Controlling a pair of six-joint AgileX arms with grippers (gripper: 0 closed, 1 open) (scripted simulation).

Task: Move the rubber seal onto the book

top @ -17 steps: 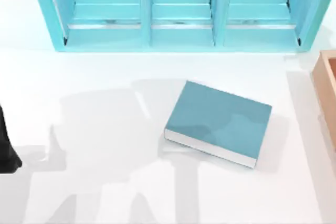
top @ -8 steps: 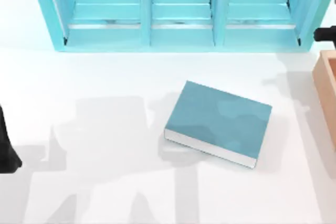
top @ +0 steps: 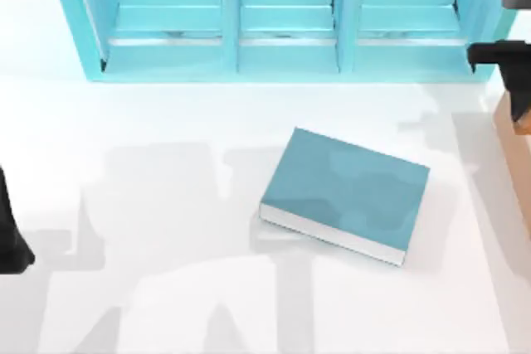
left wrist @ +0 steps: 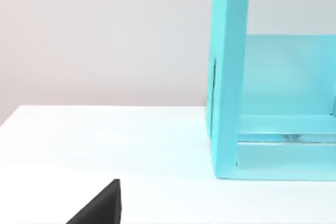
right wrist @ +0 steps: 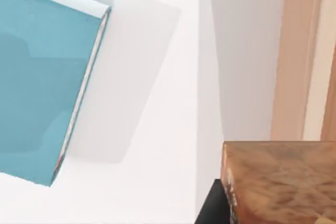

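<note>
The book point(top: 344, 192), teal with white page edges, lies flat and slightly turned at the middle of the table; the right wrist view has its corner point(right wrist: 42, 77). My right gripper point(top: 520, 113) hangs at the top view's far right edge, above the wooden box, shut on the rubber seal point(top: 522, 127). Up close the seal is a glossy amber-brown block point(right wrist: 278, 182) with a dark finger point(right wrist: 210, 205) against its side. The seal is to the right of the book and well apart from it. My left arm point(top: 8, 234) stays parked at the left edge.
A large light-blue shelf unit point(top: 282, 14) with three compartments spans the back of the table; its side wall point(left wrist: 228, 77) is in the left wrist view. A wooden box point(top: 516, 163) stands at the right edge, its wall point(right wrist: 296, 51) beside the seal.
My right arm has come into the top view from the right edge and moved leftward, carrying the seal. The book and the left arm have not moved.
</note>
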